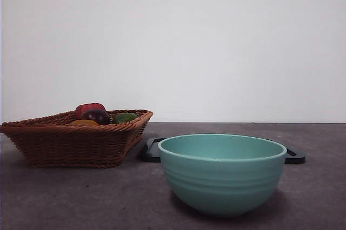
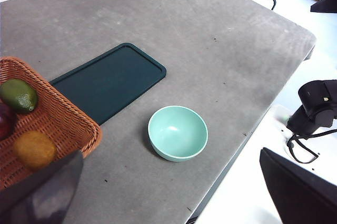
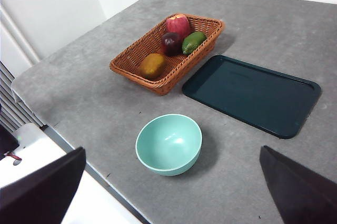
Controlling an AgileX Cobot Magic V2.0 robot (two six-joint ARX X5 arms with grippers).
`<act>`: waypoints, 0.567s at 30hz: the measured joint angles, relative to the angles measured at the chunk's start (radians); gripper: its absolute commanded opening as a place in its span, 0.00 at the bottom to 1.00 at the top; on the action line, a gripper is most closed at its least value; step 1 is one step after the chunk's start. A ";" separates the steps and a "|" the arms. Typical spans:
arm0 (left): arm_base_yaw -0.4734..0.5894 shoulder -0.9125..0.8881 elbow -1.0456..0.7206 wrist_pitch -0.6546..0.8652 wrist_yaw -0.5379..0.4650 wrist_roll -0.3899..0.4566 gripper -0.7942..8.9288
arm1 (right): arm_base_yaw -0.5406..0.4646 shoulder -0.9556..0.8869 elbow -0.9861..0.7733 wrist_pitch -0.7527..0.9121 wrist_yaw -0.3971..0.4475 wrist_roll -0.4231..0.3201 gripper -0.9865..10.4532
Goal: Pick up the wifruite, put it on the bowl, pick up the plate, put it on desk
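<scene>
Wifruite (image 3: 152, 65), brown-orange oval, is lying in the wicker basket (image 3: 128, 60) at the bowl's (image 3: 168, 144) eleven o'clock; the front view is barely showing it. Right wrist view is revealing the dark tray (image 3: 251, 95) whole. Grey mottled worktop (image 3: 79, 98), white wall behind. Left hand (image 2: 168, 192) and right hand (image 3: 174, 192) are hovering wide open, holding nothing.

Even, diffuse light, all views. Soft shadow under bowl (image 1: 222, 173) (front view slightly soft, grainy). Left wrist view overexposed beyond the desk (image 2: 210, 34) edge.
</scene>
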 measured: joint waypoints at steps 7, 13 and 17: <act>0.000 0.000 0.000 -0.002 0.000 0.001 0.10 | 0.000 0.000 0.000 0.000 0.000 0.000 0.10; 0.000 0.000 0.000 -0.002 0.000 0.001 0.10 | 0.000 0.000 0.000 0.000 0.000 0.000 0.10; 0.000 0.000 0.000 -0.002 0.000 0.001 0.10 | 0.000 0.000 0.000 0.000 0.000 0.000 0.10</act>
